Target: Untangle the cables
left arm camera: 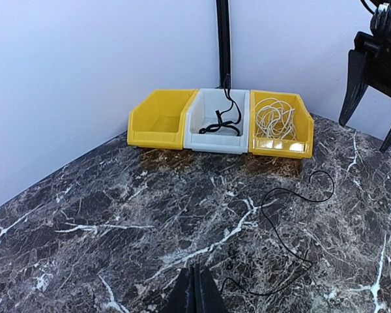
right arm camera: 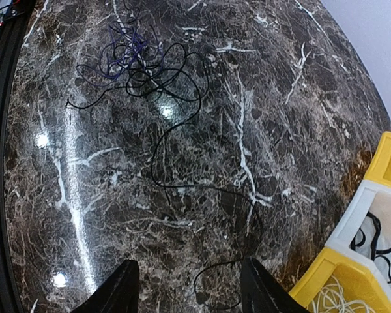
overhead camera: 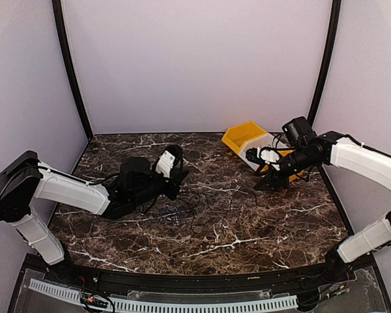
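We find the tangle of black cables [right arm camera: 143,65] near the middle of the tabletop [overhead camera: 260,228], one strand trailing toward the far right corner. There a black cable [left arm camera: 223,120] lies in the white bin [left arm camera: 212,142], the white cable [left arm camera: 274,119] in a yellow bin [left arm camera: 280,146] beside it. Our left gripper [left arm camera: 195,292] is closed (pinching a strand or not, we cannot tell); the right gripper [right arm camera: 189,261] stands open, empty.
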{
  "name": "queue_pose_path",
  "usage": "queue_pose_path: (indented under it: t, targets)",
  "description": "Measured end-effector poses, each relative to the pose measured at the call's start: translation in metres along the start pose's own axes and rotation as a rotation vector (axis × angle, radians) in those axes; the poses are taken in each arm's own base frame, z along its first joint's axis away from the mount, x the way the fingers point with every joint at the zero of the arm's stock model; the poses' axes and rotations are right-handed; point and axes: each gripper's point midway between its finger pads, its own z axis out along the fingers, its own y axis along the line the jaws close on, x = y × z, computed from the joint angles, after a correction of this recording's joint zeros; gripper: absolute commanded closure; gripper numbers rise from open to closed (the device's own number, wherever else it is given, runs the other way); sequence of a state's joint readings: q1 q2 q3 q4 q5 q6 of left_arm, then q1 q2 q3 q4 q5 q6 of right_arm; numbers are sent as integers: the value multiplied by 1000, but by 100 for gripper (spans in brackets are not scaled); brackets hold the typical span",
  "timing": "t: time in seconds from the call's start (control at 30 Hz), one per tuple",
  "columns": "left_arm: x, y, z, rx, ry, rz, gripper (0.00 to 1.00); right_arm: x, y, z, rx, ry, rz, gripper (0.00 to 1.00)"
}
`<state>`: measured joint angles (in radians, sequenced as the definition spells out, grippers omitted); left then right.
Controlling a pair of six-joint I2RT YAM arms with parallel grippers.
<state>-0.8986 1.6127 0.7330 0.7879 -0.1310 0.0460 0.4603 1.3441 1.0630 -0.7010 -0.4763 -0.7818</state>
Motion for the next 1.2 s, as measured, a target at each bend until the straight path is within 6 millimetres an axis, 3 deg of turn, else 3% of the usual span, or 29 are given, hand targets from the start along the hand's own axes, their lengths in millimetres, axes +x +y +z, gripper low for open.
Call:
queue_pose_path:
  t: [0.17, 0.33, 0.47, 0.57, 0.93, 1.03, 1.2]
  targets:
    - [12, 9, 3, -25, 66, -98, 85, -30, -7, 28, -32, -47, 1, 48]
    - [34, 28, 2, -67, 146, -235, 70, -43, -23, 89, -137, -26, 105, 47]
    - [45, 31, -1, -81, 187, -307, 67, -43, -32, 133, -193, 9, 173, 46]
    - [51, 30, -8, -81, 201, -337, 73, -45, -37, 159, -222, 24, 193, 46]
    - [49, 5, -23, 73, 209, -356, 64, -46, -30, 205, -330, 22, 193, 52]
    - [53, 0, -25, 101, 211, -355, 63, -42, -27, 208, -348, 32, 203, 56]
    - [53, -3, -27, 124, 201, -352, 63, -50, -23, 205, -369, 15, 187, 82]
